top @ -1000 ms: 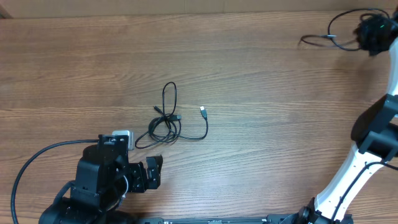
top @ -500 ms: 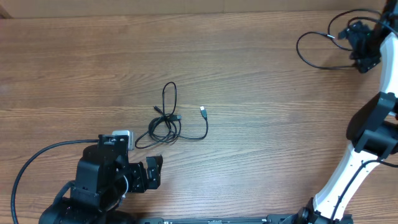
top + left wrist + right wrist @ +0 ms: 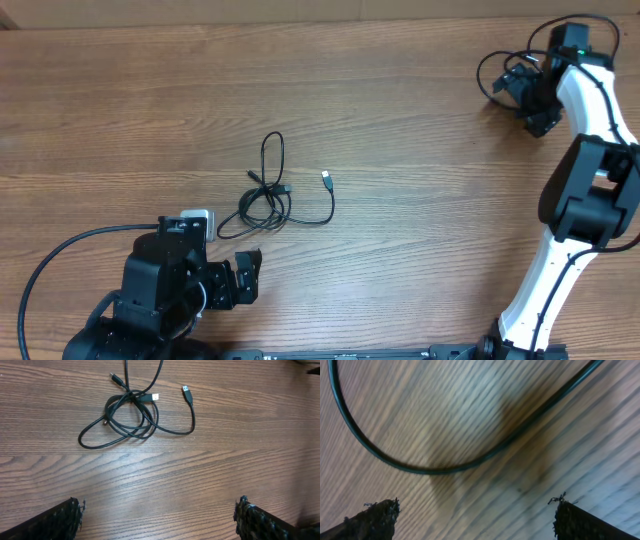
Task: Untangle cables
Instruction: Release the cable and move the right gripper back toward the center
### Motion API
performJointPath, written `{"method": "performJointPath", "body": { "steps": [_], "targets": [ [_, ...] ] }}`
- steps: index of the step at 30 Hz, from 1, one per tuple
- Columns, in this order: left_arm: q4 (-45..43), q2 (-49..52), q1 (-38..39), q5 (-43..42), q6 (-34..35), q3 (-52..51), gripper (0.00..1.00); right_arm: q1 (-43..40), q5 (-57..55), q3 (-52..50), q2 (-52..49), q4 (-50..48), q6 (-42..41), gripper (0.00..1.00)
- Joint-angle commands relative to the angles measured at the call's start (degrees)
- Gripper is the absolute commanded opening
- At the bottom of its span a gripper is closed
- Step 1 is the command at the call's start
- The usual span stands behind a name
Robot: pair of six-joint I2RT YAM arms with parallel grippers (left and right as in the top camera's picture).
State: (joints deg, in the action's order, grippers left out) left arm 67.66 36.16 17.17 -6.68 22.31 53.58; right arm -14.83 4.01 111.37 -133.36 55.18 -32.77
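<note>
At the left, our left end effector hovered well above the wood-grain worktop, its jaws wide apart and holding nothing. Just ahead of it, near the middle of the worktop, lay the tangled cables. They were thin black cords with smooth, slightly glossy jackets, crossed in a small knot with loops spilling out to either side. One free end curved away to the right and finished in a small USB plug, clear of the knot.

We judged the cords light, limp and a little slick, likely to drag and flop rather than keep a shape. A pinch just behind that free plug, or on an outer loop, looked a better hold than the knot itself.

Far to the right, a separate loose cable lay in an open curve toward the far edge. The right end effector hung close above it, jaws spread and empty, with the cord running across the worktop ahead of its fingertips.
</note>
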Motion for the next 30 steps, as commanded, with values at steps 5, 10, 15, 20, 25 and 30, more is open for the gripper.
{"method": "performJointPath", "body": {
  "steps": [5,10,15,20,25,30],
  "targets": [
    [-0.20,0.15,0.11,-0.42,-0.90,-0.50,0.99,0.42,-1.01,-3.48,0.57,-5.97,0.24,0.86],
    [-0.20,0.15,0.11,-0.42,-0.90,-0.50,1.00,0.42,-1.01,-6.08,0.57,-9.16,0.07,0.91],
    [-0.20,0.15,0.11,-0.42,-0.90,-0.50,1.00,0.42,-0.96,-8.37,0.57,-12.41,0.02,0.97],
    [-0.20,0.15,0.11,-0.42,-0.87,-0.50,0.99,0.63,-0.70,-10.19,0.57,-17.40,0.04,1.00],
    [-0.20,0.15,0.11,-0.42,-0.90,-0.50,1.00,1.77,1.03,-10.95,0.57,-21.90,0.07,1.00],
    [-0.20,0.15,0.11,-0.42,-0.90,-0.50,0.99,4.35,1.84,-10.95,0.57,-24.44,0.09,1.00]
  ]
}}
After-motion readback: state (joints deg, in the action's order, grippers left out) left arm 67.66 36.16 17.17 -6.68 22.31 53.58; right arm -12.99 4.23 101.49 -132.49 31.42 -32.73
